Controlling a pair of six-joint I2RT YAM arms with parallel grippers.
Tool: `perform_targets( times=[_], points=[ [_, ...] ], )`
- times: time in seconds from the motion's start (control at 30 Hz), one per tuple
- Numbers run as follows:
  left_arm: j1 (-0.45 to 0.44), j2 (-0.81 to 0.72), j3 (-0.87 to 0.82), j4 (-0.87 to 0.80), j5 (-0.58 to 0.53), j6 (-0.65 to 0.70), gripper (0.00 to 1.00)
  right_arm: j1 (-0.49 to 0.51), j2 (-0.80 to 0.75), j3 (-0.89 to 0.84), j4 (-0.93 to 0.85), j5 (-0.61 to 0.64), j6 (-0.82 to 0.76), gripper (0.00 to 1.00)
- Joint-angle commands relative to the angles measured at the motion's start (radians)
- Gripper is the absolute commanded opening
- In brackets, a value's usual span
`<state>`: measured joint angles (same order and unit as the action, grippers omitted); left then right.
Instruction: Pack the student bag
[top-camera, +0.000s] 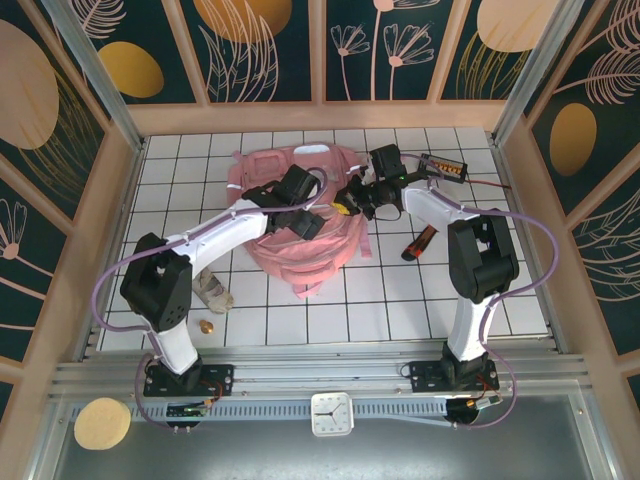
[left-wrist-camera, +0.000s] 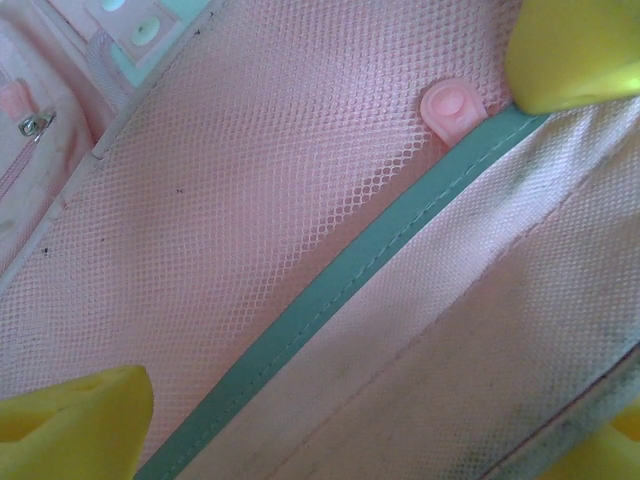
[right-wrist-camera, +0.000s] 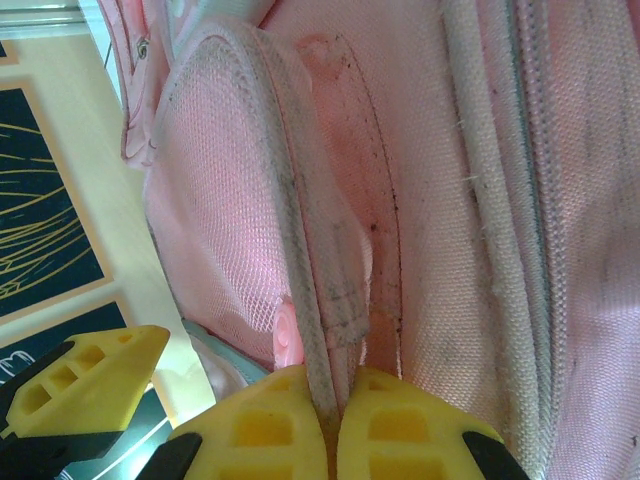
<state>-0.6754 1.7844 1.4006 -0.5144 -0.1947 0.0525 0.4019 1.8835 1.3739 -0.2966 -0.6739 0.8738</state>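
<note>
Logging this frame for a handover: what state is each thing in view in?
student bag, lying on the tiled table, one edge pinched
left gripper, open, fingers spread over the bag's pink mesh
right gripper, shut on the bag's pale edge trim
orange-and-black tool, lying loose on the table

From above, the left arm (top-camera: 215, 235) and right arm (top-camera: 440, 210) hide the middle of the student bag (top-camera: 305, 265). A golden speck (top-camera: 207, 326) at 8 o'clock is too small to name. Picture edges crop the left gripper (left-wrist-camera: 322, 235) pads at 1 and 7 o'clock, and the right gripper (right-wrist-camera: 333, 415) at 6 o'clock.
</note>
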Motion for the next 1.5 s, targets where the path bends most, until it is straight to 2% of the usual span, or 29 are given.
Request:
perform_targets(
  times=[0.0, 0.33, 0.4, 0.5, 0.63, 0.7, 0.77, 0.87, 0.93, 1.07, 1.27, 1.37, 1.47],
  points=[
    [-0.001, 0.025, 0.061, 0.016, 0.017, -0.012, 0.89, 0.011, -0.063, 0.022, 0.011, -0.037, -0.012, 0.00],
    [-0.001, 0.051, 0.117, 0.006, 0.039, -0.032, 0.87, 0.011, -0.066, 0.010, 0.001, -0.041, -0.024, 0.00],
    [-0.001, 0.052, 0.122, 0.002, 0.047, -0.032, 0.72, 0.012, -0.065, 0.007, -0.002, -0.041, -0.026, 0.00],
    [-0.001, 0.054, 0.125, 0.001, 0.041, -0.029, 0.56, 0.013, -0.066, 0.003, -0.002, -0.039, -0.027, 0.00],
    [-0.001, 0.060, 0.126, -0.002, 0.047, -0.026, 0.25, 0.013, -0.064, 0.005, -0.006, -0.038, -0.028, 0.01],
    [0.000, 0.059, 0.132, -0.010, 0.056, -0.028, 0.14, 0.013, -0.063, 0.010, -0.014, -0.030, -0.036, 0.09],
    [-0.001, 0.049, 0.133, -0.011, 0.068, -0.029, 0.02, 0.011, -0.059, 0.017, -0.032, -0.017, -0.049, 0.25],
    [0.003, 0.033, 0.129, -0.013, 0.085, -0.032, 0.00, 0.006, -0.064, 0.025, -0.059, 0.010, -0.071, 0.42],
    [0.005, 0.027, 0.126, -0.018, 0.097, -0.038, 0.00, 0.000, -0.075, 0.015, -0.062, 0.024, -0.076, 0.48],
    [0.021, 0.020, 0.148, -0.041, 0.124, -0.068, 0.00, -0.007, -0.117, -0.019, -0.039, 0.063, -0.081, 0.48],
    [0.106, -0.004, 0.243, -0.079, 0.195, -0.205, 0.00, -0.006, -0.295, -0.182, 0.114, 0.162, -0.022, 0.49],
    [0.137, -0.009, 0.286, -0.080, 0.265, -0.267, 0.00, 0.007, -0.307, -0.208, 0.081, 0.161, -0.041, 0.49],
    [0.139, -0.002, 0.322, -0.070, 0.327, -0.323, 0.00, 0.049, -0.256, -0.145, -0.019, 0.184, -0.116, 0.49]
  ],
)
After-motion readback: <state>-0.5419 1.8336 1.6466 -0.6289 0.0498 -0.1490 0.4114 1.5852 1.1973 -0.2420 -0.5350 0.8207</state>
